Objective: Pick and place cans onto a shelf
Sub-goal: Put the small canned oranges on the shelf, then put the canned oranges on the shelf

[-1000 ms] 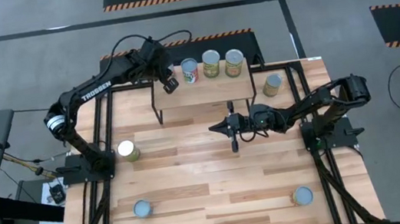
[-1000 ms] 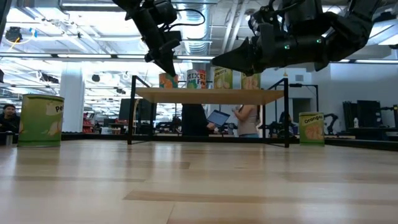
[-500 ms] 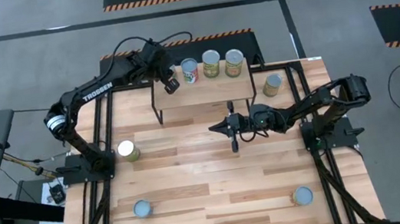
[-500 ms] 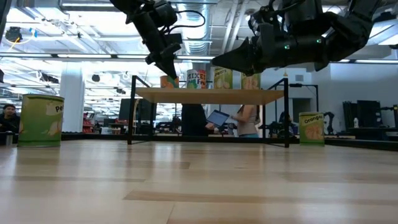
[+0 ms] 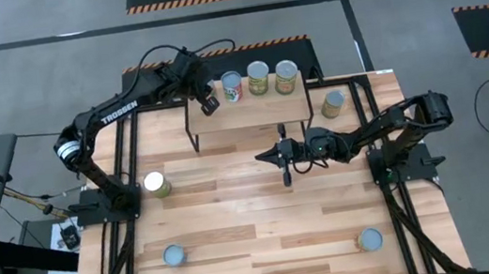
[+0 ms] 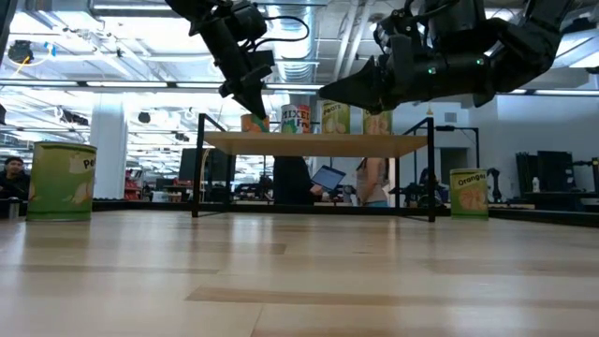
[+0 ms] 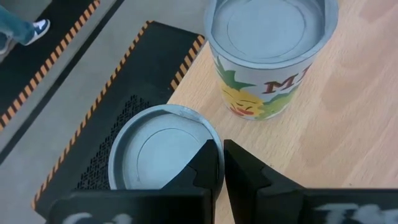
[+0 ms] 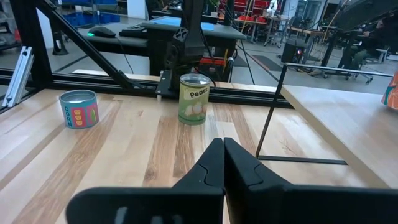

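Note:
The shelf (image 5: 250,110) stands at the table's far side. In the high view three cans show on it: a mixed-fruit can (image 5: 232,86) and two green-label cans (image 5: 259,78) (image 5: 286,76). A fourth can (image 7: 149,155) stands at the shelf's far left corner, under my left gripper (image 7: 221,148), which is shut and points down over its lid's edge. The low view shows this can (image 6: 254,123) just below the gripper (image 6: 253,103). My right gripper (image 5: 260,157) is shut and empty. It hovers above the table's middle and points toward the left edge. My left gripper's shut fingertips (image 7: 211,155) stand over the rim of the corner can's lid (image 7: 205,134), coming slanting down from above. I cannot tell whether they touch it. The can stands upright on the shelf.
Loose cans stand upright on the table: a Pears can (image 5: 156,184) at the left, an orange-label can (image 5: 333,103) right of the shelf, and one each near the front left (image 5: 174,254) and front right (image 5: 369,239). Black frame rails run along both sides.

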{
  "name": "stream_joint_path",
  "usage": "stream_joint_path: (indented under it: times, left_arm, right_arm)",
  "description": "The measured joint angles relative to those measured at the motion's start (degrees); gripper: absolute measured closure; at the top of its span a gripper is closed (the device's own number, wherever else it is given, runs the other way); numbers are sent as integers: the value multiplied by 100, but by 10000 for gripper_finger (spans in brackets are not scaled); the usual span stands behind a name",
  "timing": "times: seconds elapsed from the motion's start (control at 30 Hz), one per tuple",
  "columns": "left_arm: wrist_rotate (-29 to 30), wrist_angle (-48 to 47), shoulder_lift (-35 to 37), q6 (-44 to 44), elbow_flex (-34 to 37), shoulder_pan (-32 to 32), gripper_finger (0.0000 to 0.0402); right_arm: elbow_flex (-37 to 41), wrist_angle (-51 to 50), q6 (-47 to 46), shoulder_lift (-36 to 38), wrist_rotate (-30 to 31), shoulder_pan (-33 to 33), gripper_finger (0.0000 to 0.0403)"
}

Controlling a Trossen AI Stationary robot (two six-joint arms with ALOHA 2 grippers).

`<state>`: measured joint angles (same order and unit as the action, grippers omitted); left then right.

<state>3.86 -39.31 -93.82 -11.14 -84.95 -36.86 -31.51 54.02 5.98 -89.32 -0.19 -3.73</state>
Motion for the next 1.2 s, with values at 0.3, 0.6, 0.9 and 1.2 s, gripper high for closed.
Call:
stream_joint_path:
  times: [0.3,0.6,0.9,1.2]
  left_arm:
    - [0,2,0,0,0,6,328]
    - [-2,3,48,-179,-43,94,286]
    - [156,-1,284,-292,-345,317,292]
    - [727,389,942,-655,164,696,364]
  right_arm:
    - [0,0,2,0,-2,0,389]
    - [0,0,4,0,-2,0,388]
    - [0,-2,4,0,-2,0,386]
    - [0,34,4,0,-2,0,383]
